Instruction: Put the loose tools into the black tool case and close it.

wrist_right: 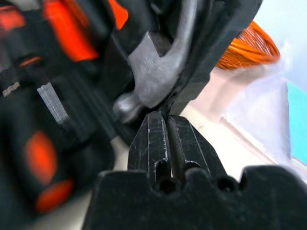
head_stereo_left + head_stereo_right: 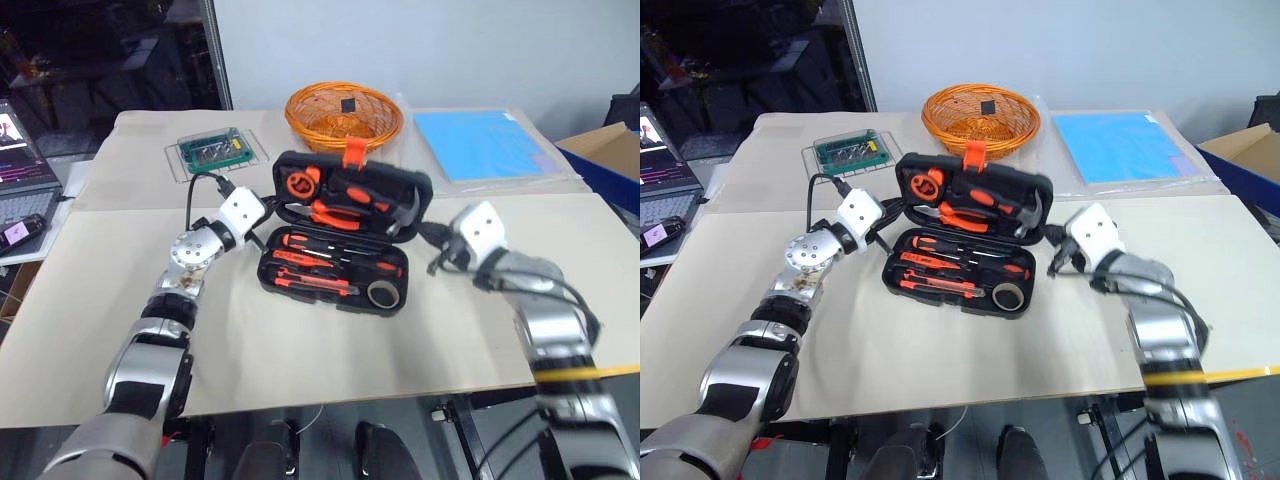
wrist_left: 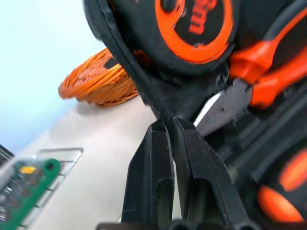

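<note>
The case (image 2: 340,235) sits open in the middle of the surface (image 2: 300,340), its lid raised and tilted back toward the basket (image 2: 344,115). The tools lie in their recesses: screwdrivers (image 2: 325,245) and a knife (image 2: 312,283) in the near half, with the tape roll (image 2: 382,294) in that half's near right corner. The lid holds a tape measure (image 2: 300,184), pliers (image 2: 335,210) and a hammer (image 2: 405,212).

The left gripper (image 3: 169,127) is at the lid's left edge, its fingers (image 3: 151,172) closed with the tips pinching the lid rim just beside the pliers' nose. The right gripper (image 1: 165,120) is at the lid's right edge, fingers (image 1: 187,143) likewise closed, tips pinching the rim right by the hammer head. Both pairs clamp the lid's rim, one from each side.

Behind the case, the basket stands at the far edge of the surface. A green tray (image 2: 212,150) of bits lies left of the basket, and a blue sheet (image 2: 480,145) in a clear sleeve lies to its right. A laptop (image 2: 25,190) sits well left of the case, off the surface.
</note>
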Available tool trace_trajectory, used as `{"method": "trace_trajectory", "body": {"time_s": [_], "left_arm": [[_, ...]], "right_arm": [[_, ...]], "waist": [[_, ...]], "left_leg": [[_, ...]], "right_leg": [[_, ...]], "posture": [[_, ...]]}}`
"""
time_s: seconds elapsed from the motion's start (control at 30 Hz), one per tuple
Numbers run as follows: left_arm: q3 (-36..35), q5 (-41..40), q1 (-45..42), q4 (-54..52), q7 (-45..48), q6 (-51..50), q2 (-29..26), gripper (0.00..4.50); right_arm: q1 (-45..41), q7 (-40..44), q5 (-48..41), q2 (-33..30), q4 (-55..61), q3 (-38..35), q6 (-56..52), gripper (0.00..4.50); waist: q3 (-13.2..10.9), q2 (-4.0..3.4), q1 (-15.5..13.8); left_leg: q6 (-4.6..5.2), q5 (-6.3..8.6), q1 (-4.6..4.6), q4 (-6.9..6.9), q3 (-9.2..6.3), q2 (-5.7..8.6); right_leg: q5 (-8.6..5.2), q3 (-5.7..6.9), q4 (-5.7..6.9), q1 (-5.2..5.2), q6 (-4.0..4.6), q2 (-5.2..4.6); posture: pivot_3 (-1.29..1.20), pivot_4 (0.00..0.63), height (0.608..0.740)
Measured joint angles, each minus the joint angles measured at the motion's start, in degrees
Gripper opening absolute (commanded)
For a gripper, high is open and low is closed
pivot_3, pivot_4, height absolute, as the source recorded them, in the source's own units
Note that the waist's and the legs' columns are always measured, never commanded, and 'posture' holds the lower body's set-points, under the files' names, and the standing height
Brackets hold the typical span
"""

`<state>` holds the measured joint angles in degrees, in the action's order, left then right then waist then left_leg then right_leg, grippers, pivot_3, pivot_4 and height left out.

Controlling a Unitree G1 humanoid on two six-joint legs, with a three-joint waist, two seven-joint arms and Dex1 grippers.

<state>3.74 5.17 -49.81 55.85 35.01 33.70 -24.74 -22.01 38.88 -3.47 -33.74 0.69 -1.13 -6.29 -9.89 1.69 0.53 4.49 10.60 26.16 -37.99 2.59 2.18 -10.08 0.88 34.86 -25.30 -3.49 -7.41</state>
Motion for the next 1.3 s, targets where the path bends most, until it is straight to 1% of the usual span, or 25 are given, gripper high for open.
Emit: {"method": "trace_trajectory", "body": {"time_s": [0.03,0.07,0.1,0.13,0.17,0.2,0.23,0.27,0.3,0.33,0.43,0.47,0.53,0.57,0.63,0.7,0.77,0.83,0.87,0.97,1.07,1.1,1.2,1.23,1.3], "left_arm": [[0.0,-0.1,0.9,-0.6,1.0,0.1,-0.3,0.08],[-0.1,-1.5,1.5,-2.2,3.9,-2.4,-0.5,0.08],[-0.4,-4.0,2.5,-5.1,8.2,-6.7,-1.1,0.08],[-0.8,-6.9,3.7,-8.2,13.1,-11.2,-2.3,0.72],[-1.2,-10.3,5.0,-11.9,19.2,-19.0,-4.2,0.87],[-1.0,-12.8,7.0,-15.7,25.0,-27.0,-7.4,1.33],[-0.8,-13.9,8.8,-17.1,28.5,-32.2,-9.9,1.69],[-1.5,-16.6,11.2,-19.5,33.3,-38.7,-13.6,2.07],[-0.9,-17.0,12.0,-21.4,36.5,-43.0,-16.3,2.53],[-0.5,-18.1,13.0,-23.3,40.4,-49.3,-20.2,2.84],[-0.4,-20.3,13.7,-27.6,46.8,-57.7,-25.2,3.86],[-0.3,-21.6,14.6,-30.5,50.2,-59.8,-27.4,4.33],[-0.5,-23.7,15.4,-34.4,53.9,-62.8,-30.3,4.36],[-0.7,-25.4,16.1,-37.5,55.2,-64.8,-30.9,4.36],[-0.8,-27.7,17.4,-42.7,56.4,-67.1,-31.2,4.36],[-0.9,-28.9,19.3,-47.0,56.4,-67.9,-31.0,4.36],[-1.3,-30.1,21.5,-51.9,55.3,-68.2,-30.4,4.36],[-1.5,-30.7,22.5,-55.7,53.6,-68.6,-29.6,4.36],[-1.8,-31.1,22.8,-56.7,52.6,-68.7,-29.2,4.36],[-2.1,-31.5,22.7,-59.5,49.2,-68.7,-27.2,4.36],[-2.2,-32.0,22.6,-61.0,46.9,-68.7,-26.0,4.36],[-2.4,-32.1,22.3,-61.5,45.7,-68.8,-25.3,4.36],[-2.2,-32.5,20.9,-62.9,43.2,-69.9,-23.3,4.36],[-2.3,-32.5,20.7,-63.1,42.1,-70.2,-22.7,4.36],[-1.9,-32.2,20.1,-63.1,39.7,-70.3,-21.2,4.36]], "right_arm": [[2.4,0.0,0.0,-0.6,2.8,0.0,-0.4,0.0],[4.7,0.4,0.0,-1.8,5.6,0.0,-0.9,0.0],[7.2,1.1,0.0,-3.2,8.5,0.0,-1.4,0.0],[9.7,1.6,0.0,-4.5,11.5,0.0,-1.7,0.71],[12.2,3.0,-0.1,-5.9,14.5,0.0,-2.7,0.9],[14.9,4.3,-0.4,-8.0,17.5,-0.5,-4.9,1.27],[17.1,5.2,-0.7,-9.9,19.2,-1.5,-6.4,1.59],[20.8,7.0,-2.1,-12.8,21.2,-4.2,-10.1,1.6],[23.0,8.4,-3.4,-14.6,23.0,-5.9,-13.3,1.6],[25.6,10.2,-6.1,-16.6,26.4,-8.7,-17.3,1.6],[28.5,12.9,-12.9,-17.9,33.6,-13.9,-25.1,1.6],[30.3,14.0,-17.0,-18.5,37.7,-15.7,-28.7,1.34],[31.5,14.7,-22.7,-18.5,43.2,-16.2,-33.4,0.93],[31.1,13.9,-24.6,-18.1,45.2,-14.9,-35.4,0.51],[29.9,12.0,-25.4,-17.5,47.3,-10.0,-38.0,0.04],[27.4,9.3,-24.4,-16.2,47.6,-3.1,-40.1,0.04],[22.7,4.7,-20.7,-13.3,46.3,6.3,-42.2,0.04],[18.3,0.2,-16.7,-10.7,43.2,12.9,-43.6,0.04],[16.3,-2.5,-15.1,-8.3,41.3,14.1,-44.9,0.04],[10.1,-10.9,-12.4,1.1,34.6,15.0,-50.5,0.04],[5.7,-16.1,-11.0,5.6,30.3,13.3,-54.5,0.04],[2.7,-17.8,-10.2,6.9,26.8,13.2,-55.0,0.04],[-4.8,-21.0,-7.4,9.1,16.4,13.0,-53.6,0.04],[-7.7,-22.2,-6.1,10.1,11.4,12.8,-51.4,0.04],[-13.6,-24.3,-3.6,12.5,0.2,12.2,-45.3,0.04]], "waist": [[0.0,0.0,-0.1],[0.0,0.0,-0.1],[0.0,0.0,-0.2],[0.0,-0.02,-0.2],[0.0,-0.04,-0.1],[0.1,-0.08,0.1],[0.1,-0.12,0.5],[0.1,-0.08,0.6],[0.0,-0.04,0.6],[0.0,-0.04,0.6],[0.0,-0.04,0.1],[0.0,-0.04,-0.1],[0.1,0.01,-0.4],[0.1,0.0,-0.5],[0.1,0.0,-0.6],[0.1,0.0,-0.5],[0.1,0.03,-0.4],[0.1,0.04,-0.4],[0.1,0.06,-0.5],[0.1,0.07,-0.6],[0.1,0.06,-0.8],[0.1,0.06,-0.7],[0.1,0.06,-0.5],[0.1,0.06,-0.4],[0.1,0.05,0.0]], "left_leg": [[0.05,-0.04,-0.29,0.0,0.0,-0.02],[-0.29,0.16,-0.51,0.0,0.08,-0.11],[-0.34,0.19,-0.71,-0.01,0.1,-0.18],[-0.36,0.2,-0.94,-0.01,0.11,-0.23],[-0.39,0.22,-1.22,0.0,0.18,-0.33],[-0.4,0.22,-1.23,0.0,0.22,-0.39],[-0.4,0.22,-1.25,0.0,0.29,-0.4],[-0.39,0.22,-1.26,0.0,0.39,-0.48],[-0.39,0.21,-1.25,-0.01,0.39,-0.57],[-0.39,0.21,-1.26,-0.01,0.42,-0.64],[-0.42,0.22,-1.29,-0.01,0.43,-0.83],[-0.45,0.24,-1.29,-0.01,0.43,-0.91],[-0.53,0.29,-1.31,-0.01,0.43,-1.01],[-0.54,0.3,-1.31,-0.01,0.43,-1.0],[-0.55,0.32,-1.3,0.02,0.42,-1.03],[-0.54,0.33,-1.2,0.09,0.43,-1.08],[-0.54,0.33,-1.06,0.11,0.47,-1.04],[-0.53,0.31,-0.86,0.11,0.65,-0.97],[-0.53,0.31,-0.79,0.1,0.73,-0.98],[-0.62,0.19,-0.56,0.09,0.81,-1.0],[-0.63,0.16,-0.56,0.08,0.87,-0.99],[-0.63,0.16,-0.58,0.06,0.9,-0.99],[-0.62,0.13,-0.59,-0.01,0.92,-1.02],[-0.62,0.12,-0.66,-0.02,0.91,-1.05],[-0.32,-0.13,-0.66,-0.02,0.91,-1.09]], "right_leg": [[0.0,0.03,0.04,0.28,0.01,-0.04],[0.0,0.03,0.01,0.41,0.02,-0.05],[-0.04,0.08,-0.02,0.67,-0.02,-0.05],[-0.22,0.11,-0.02,0.93,-0.24,-0.05],[-0.34,0.11,-0.09,1.12,-0.29,-0.05],[-0.45,0.06,-0.08,1.14,-0.12,-0.08],[-0.56,-0.02,-0.05,1.1,0.05,-0.09],[-0.54,-0.02,0.02,1.01,0.08,-0.09],[-0.54,0.02,0.05,1.01,0.13,-0.07],[-0.53,-0.01,0.07,0.95,0.2,-0.04],[-0.6,0.03,0.1,0.95,0.29,-0.02],[-0.65,0.06,0.07,0.96,0.36,-0.02],[-0.68,0.11,-0.04,0.97,0.42,-0.1],[-0.69,0.1,-0.12,0.94,0.42,-0.17],[-0.69,0.1,-0.37,0.87,0.42,-0.54],[-0.68,0.17,-0.71,0.84,0.45,-0.71],[-0.61,0.6,-0.76,0.68,0.53,-1.01],[-0.31,1.06,-0.72,0.35,0.64,-1.02],[0.13,1.32,-0.7,0.27,0.96,-1.03],[0.29,1.42,-0.59,0.2,0.98,-0.9],[0.29,1.47,-0.47,0.19,0.96,-0.76],[0.29,1.47,-0.47,0.2,0.95,-0.73],[0.18,1.44,-0.49,0.23,0.61,-0.61],[0.25,1.44,-0.49,0.28,0.45,-0.55],[0.35,1.42,-0.49,0.27,0.34,-0.42]], "posture": [[0.0,0.15,0.74],[0.0,0.15,0.74],[0.0,0.15,0.74],[0.0,0.15,0.74],[0.0,0.15,0.74],[0.0,0.15,0.74],[0.0,0.15,0.74],[0.0,0.15,0.74],[0.0,0.15,0.74],[0.0,0.15,0.74],[0.0,0.15,0.74],[0.0,0.15,0.74],[0.0,0.15,0.74],[0.0,0.15,0.74],[0.0,0.15,0.74],[0.0,0.15,0.74],[0.0,0.15,0.74],[0.0,0.15,0.74],[0.0,0.15,0.74],[0.0,0.15,0.74],[0.0,0.15,0.74],[0.0,0.15,0.74],[0.0,0.15,0.74],[0.0,0.15,0.74],[0.0,0.15,0.74]]}}
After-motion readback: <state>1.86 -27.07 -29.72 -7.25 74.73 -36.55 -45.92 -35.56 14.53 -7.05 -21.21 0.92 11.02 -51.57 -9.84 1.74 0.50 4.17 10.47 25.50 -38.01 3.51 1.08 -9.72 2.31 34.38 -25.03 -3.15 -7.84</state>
